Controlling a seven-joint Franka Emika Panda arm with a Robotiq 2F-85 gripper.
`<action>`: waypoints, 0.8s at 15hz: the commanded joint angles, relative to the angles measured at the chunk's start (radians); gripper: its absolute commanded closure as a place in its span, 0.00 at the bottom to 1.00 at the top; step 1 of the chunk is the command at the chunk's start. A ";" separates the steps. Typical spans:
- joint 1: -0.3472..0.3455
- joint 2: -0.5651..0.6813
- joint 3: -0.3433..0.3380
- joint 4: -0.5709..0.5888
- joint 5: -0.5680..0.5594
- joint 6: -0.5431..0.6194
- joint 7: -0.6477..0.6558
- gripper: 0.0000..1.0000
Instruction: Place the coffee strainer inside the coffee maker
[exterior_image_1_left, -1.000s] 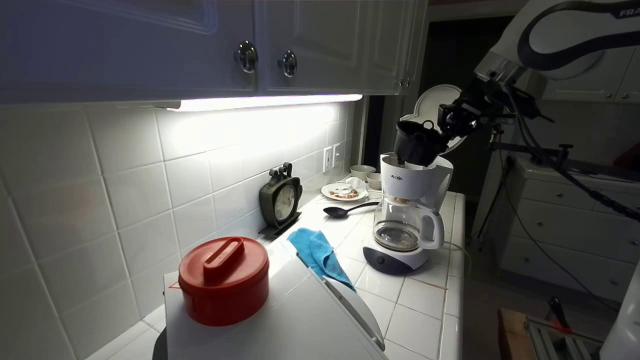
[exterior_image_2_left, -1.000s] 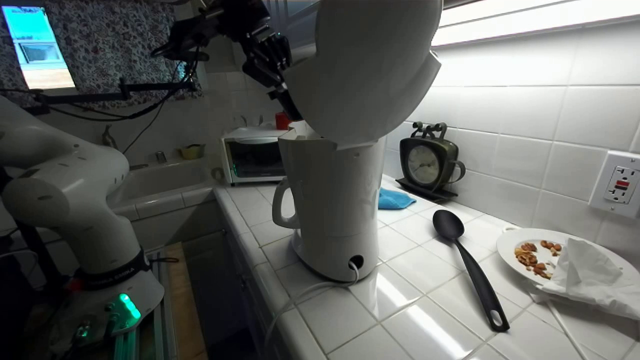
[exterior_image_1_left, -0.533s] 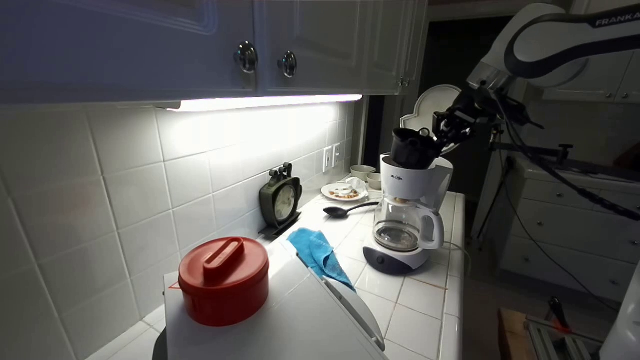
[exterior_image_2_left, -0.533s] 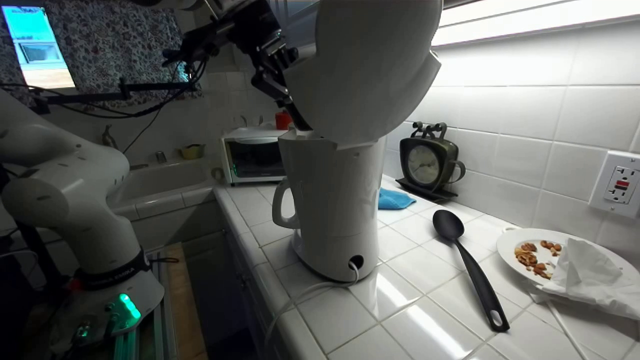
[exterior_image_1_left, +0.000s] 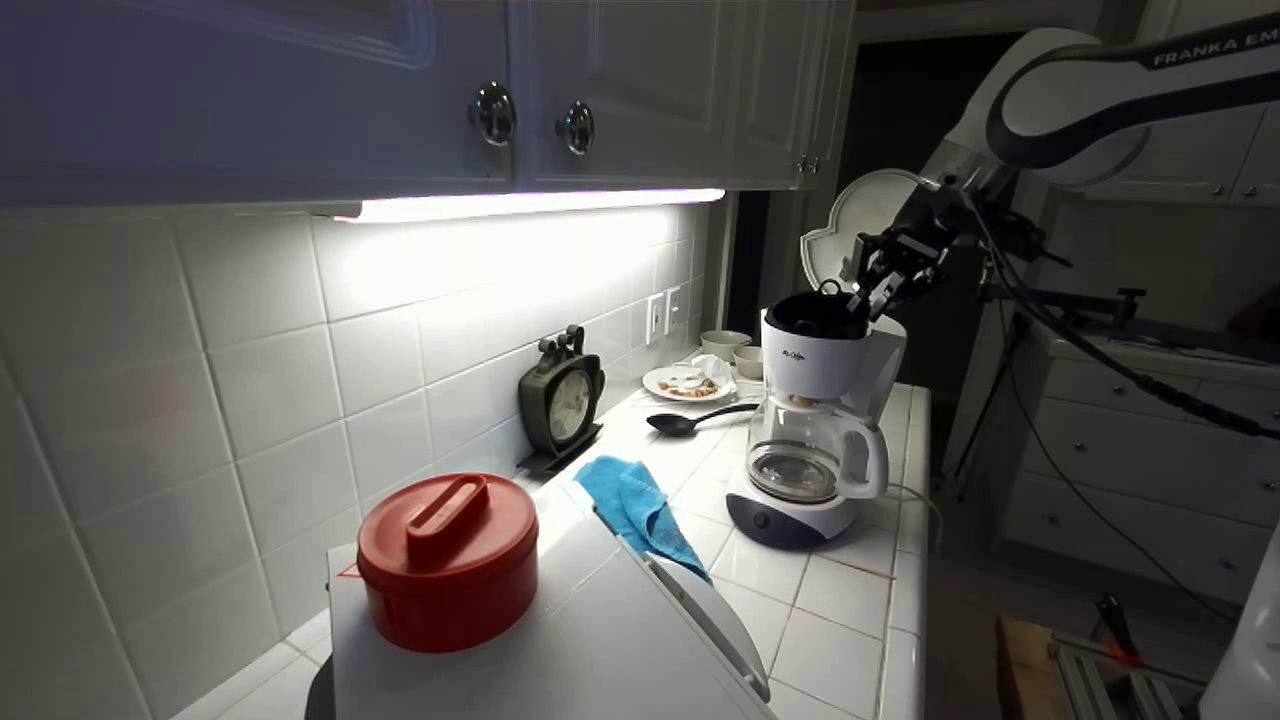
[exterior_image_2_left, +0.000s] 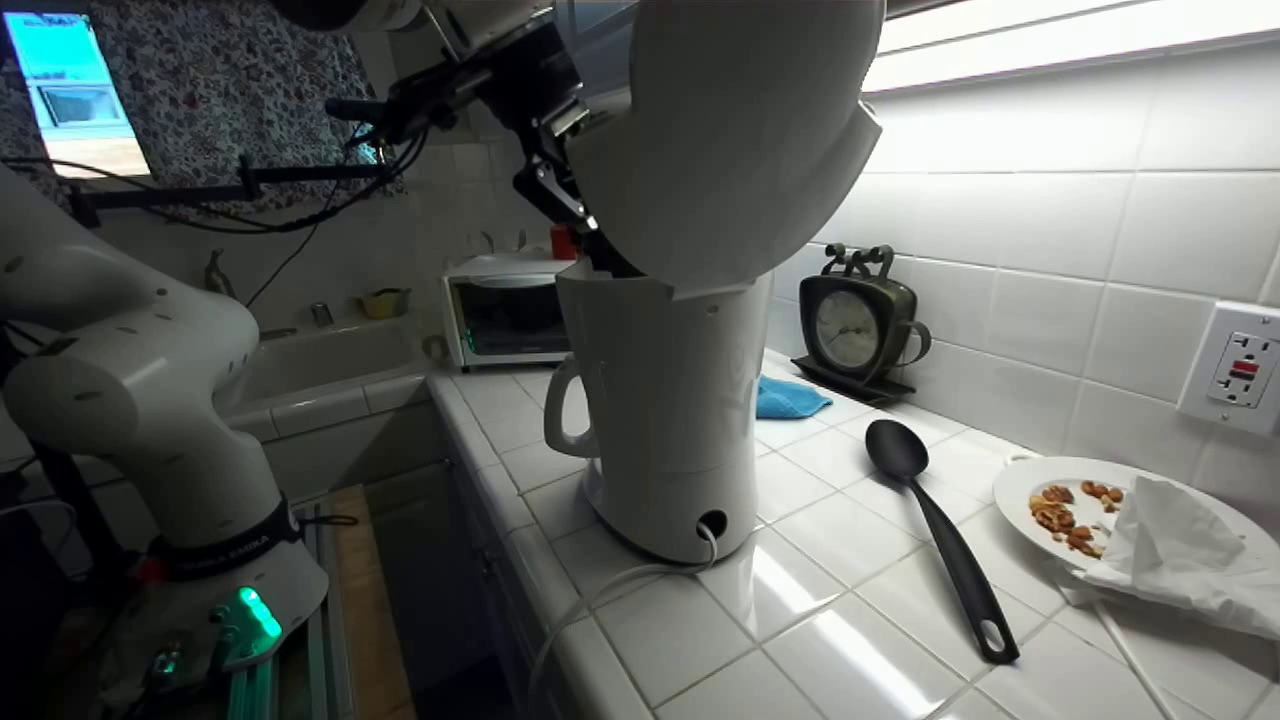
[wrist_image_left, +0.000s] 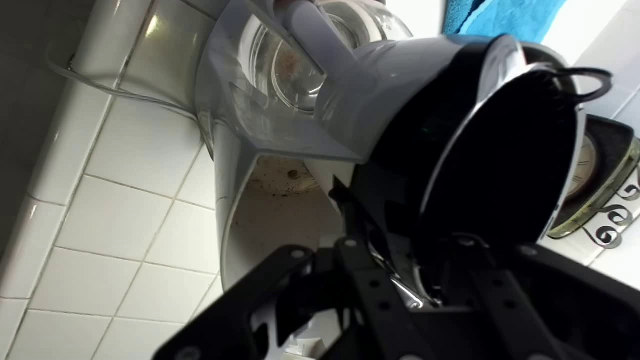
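Note:
The black coffee strainer (exterior_image_1_left: 812, 313) sits in the open top of the white coffee maker (exterior_image_1_left: 805, 372). Its rim and wire-like loop show just above the maker's edge in an exterior view. In the wrist view the strainer (wrist_image_left: 500, 165) is a dark bowl inside the maker's rim, and it looks slightly tilted. My gripper (exterior_image_1_left: 868, 303) is at the strainer's near edge, angled down. In the wrist view the gripper (wrist_image_left: 400, 230) has its fingers partly spread, one on each side of the strainer's wall, with a gap visible. In an exterior view the maker's raised lid (exterior_image_2_left: 740, 140) hides the strainer.
The glass carafe (exterior_image_1_left: 800, 460) is in the maker. A blue cloth (exterior_image_1_left: 640, 505), a black spoon (exterior_image_2_left: 940, 530), a plate with nuts (exterior_image_2_left: 1020, 510) and a clock (exterior_image_2_left: 855, 320) are on the counter. A red-lidded container (exterior_image_1_left: 447, 570) stands on the white toaster oven (exterior_image_1_left: 560, 650).
My gripper and the strainer have moved down and slightly toward the wall. The strainer has gone from above the maker into its top opening. The fingers look more spread now.

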 joint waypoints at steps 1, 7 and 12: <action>-0.002 0.018 0.004 0.029 0.026 -0.005 -0.001 0.36; 0.006 0.007 0.003 0.035 0.035 -0.003 -0.007 0.00; 0.014 0.025 -0.001 0.035 0.044 -0.003 -0.012 0.50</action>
